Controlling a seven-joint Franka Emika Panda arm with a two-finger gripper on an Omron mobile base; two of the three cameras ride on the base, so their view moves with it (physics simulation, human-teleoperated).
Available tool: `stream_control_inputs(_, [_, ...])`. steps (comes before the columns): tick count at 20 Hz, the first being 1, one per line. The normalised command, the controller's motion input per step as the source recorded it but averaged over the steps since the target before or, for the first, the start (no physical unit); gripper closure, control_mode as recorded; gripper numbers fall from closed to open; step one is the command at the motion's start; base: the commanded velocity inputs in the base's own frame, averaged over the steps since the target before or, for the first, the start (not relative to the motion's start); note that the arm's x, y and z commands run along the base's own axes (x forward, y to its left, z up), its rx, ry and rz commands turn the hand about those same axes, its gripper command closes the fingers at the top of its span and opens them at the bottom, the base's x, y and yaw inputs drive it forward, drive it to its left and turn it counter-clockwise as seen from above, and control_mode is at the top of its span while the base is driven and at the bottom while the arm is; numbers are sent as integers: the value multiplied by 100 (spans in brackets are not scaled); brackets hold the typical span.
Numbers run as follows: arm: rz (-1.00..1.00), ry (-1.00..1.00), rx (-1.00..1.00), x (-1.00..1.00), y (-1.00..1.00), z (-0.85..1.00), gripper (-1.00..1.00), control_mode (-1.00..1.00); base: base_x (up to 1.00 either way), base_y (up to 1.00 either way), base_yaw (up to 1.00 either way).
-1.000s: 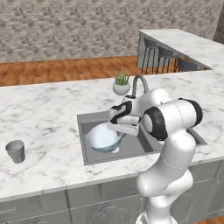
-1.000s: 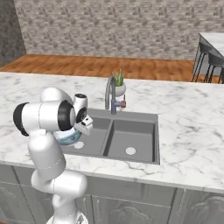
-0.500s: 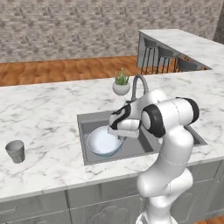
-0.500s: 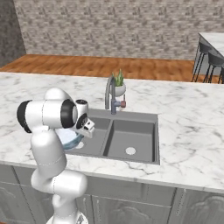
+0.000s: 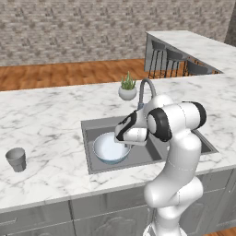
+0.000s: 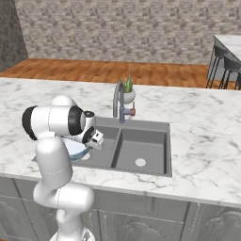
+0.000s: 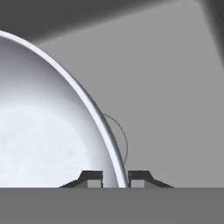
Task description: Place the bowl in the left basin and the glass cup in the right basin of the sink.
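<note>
The pale white-blue bowl (image 5: 109,148) sits low inside the left basin (image 5: 94,133) of the dark grey sink (image 5: 138,165). My gripper (image 5: 126,144) is shut on the bowl's right rim. In the hand view the bowl (image 7: 43,131) curves up on the left, and my gripper (image 7: 115,177) has one tip on each side of the rim, with the basin's drain ring just behind. The right base view shows the bowl (image 6: 75,148) half hidden behind my arm, beside the right basin (image 6: 141,148). The glass cup (image 5: 16,159) stands upright on the counter far to the left.
A curved chrome tap (image 5: 145,87) rises behind the sink, and a small white plant pot (image 5: 127,92) stands next to it. Dark bar stools (image 5: 175,60) line the far counter on the right. Marble counter (image 5: 46,120) surrounds the sink.
My hand and the bowl have sunk lower into the left basin. The grip on the rim has not changed, and the cup has stayed put.
</note>
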Motion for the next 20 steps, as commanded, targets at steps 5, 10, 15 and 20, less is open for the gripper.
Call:
stream_control_inputs(5, [0,-3,0,15,0,-5,100,-100,0,0,0])
stream_control_inputs(10, [0,0,0,6,0,0,-100,-100,0,0,0])
stream_control_inputs(15, [0,4,-4,0,0,8,-100,-100,0,0,0])
stream_control_inputs(20, [0,6,-4,0,0,22,-100,-100,0,0,0])
